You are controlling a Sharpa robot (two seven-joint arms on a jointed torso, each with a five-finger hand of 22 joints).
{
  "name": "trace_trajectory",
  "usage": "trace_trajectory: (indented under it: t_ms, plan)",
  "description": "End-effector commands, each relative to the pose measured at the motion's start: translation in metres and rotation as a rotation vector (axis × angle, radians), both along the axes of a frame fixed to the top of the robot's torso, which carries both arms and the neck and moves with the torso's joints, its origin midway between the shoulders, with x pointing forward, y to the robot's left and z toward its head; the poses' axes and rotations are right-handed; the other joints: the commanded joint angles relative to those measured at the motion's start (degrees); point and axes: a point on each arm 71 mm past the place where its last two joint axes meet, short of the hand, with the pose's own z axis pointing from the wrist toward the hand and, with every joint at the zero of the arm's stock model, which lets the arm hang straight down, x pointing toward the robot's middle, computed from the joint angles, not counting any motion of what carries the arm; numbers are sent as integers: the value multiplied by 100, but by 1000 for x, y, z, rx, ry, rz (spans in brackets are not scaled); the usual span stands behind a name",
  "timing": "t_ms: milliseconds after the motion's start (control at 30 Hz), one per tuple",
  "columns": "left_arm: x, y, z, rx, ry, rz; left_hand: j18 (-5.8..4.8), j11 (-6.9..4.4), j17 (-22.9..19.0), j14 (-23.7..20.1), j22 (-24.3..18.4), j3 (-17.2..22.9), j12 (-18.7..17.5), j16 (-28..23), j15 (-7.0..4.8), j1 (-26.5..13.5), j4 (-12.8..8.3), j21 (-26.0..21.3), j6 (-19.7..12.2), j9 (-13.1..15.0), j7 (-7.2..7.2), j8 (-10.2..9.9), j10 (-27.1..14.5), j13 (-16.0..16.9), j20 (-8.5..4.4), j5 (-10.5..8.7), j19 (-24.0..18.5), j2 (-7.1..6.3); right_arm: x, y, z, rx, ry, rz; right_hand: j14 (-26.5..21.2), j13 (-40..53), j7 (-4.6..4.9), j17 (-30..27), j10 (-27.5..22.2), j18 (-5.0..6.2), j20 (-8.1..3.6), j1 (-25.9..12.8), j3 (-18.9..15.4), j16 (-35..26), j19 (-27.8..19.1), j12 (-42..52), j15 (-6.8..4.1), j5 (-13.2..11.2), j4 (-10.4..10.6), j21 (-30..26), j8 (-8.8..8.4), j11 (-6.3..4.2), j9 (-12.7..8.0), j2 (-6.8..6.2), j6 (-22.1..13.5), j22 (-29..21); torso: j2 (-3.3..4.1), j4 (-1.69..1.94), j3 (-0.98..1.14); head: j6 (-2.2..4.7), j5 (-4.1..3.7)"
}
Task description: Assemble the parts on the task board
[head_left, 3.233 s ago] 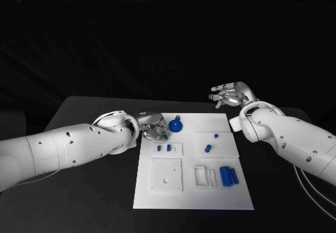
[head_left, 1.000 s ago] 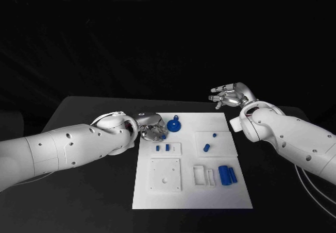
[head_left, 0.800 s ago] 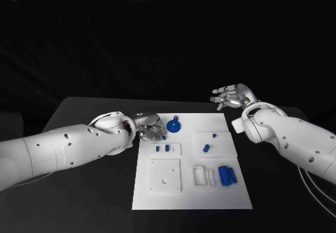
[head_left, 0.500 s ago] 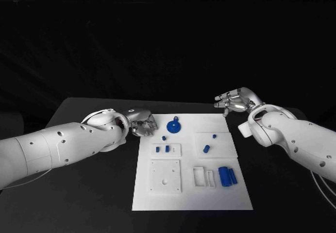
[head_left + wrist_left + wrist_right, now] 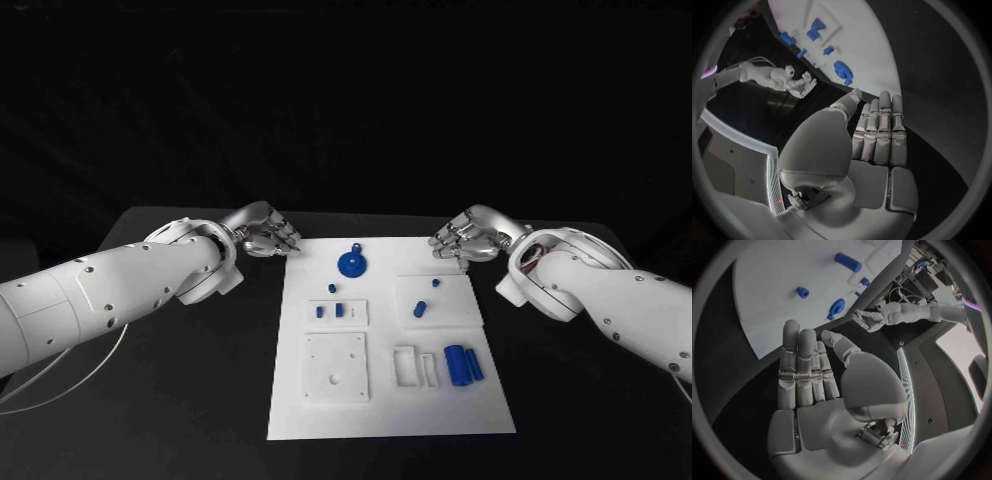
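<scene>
The white task board (image 5: 389, 410) lies mid-table. On it I see a round blue part (image 5: 352, 263) at the far end, small blue pieces (image 5: 340, 310) on a little plate, a blue peg (image 5: 420, 308) right of them and blue cylinders (image 5: 462, 365) near the right edge. My left hand (image 5: 264, 232) hovers off the board's far left corner. My right hand (image 5: 464, 235) hovers at the far right corner. In the wrist views the left hand (image 5: 873, 135) and the right hand (image 5: 811, 375) have straight fingers with nothing in them.
A white square plate with a hole (image 5: 336, 366) and a white frame (image 5: 420, 365) sit on the board's near half. The black table (image 5: 173, 400) stretches to both sides of the board.
My left hand has pulled back from beside the round blue part to the board's far left corner, fingers uncurled. My right hand has come down and inward to the far right corner.
</scene>
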Motion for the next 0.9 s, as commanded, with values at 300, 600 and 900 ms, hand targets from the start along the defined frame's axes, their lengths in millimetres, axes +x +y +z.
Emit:
trace_trajectory:
  t_ms: [300, 600, 900]
  plan:
    - [-3, -1, 10, -455, 74, 58, 119, 85, -41, 124, -3220, -758, 0, -1312, 203, 144, -45, 52, -36, -6, 6, -8, -203, 0, 260, -27, 293, 268, -13, 7, -16, -316, -51, 15, -28, -9, 40, 8, -197, 93, 48, -34, 363, -65, 3, -15, 48, -654, 126, -79, -3, 77, -21, -343, -135, 1, -50, 1, -50, -18, -121]
    - [-6, -6, 10, -501, 100, 59, 96, 112, -43, 69, -4028, -833, 3, -1311, 222, 123, -77, 63, -87, -6, 24, -8, -280, 1, 259, -39, 462, 301, -19, 13, -29, -368, -27, 26, -17, -10, 64, 24, -276, 122, 78, 35, 433, -60, 4, -18, 74, -829, 295, -136, -5, 105, -23, -529, -231, 18, -99, -13, -79, -45, -146]
    - [-7, -7, 9, -512, 107, 56, 98, 128, -42, 40, -4432, -876, 3, -1316, 234, 127, -115, 89, -108, -5, 33, -8, -331, 1, 272, -58, 529, 282, -23, 22, -36, -373, -5, 51, -15, -9, 61, 33, -274, 126, 86, 76, 439, -60, 23, -16, 77, -836, 395, -175, -5, 103, -21, -569, -236, 37, -96, -8, -77, -46, -160]
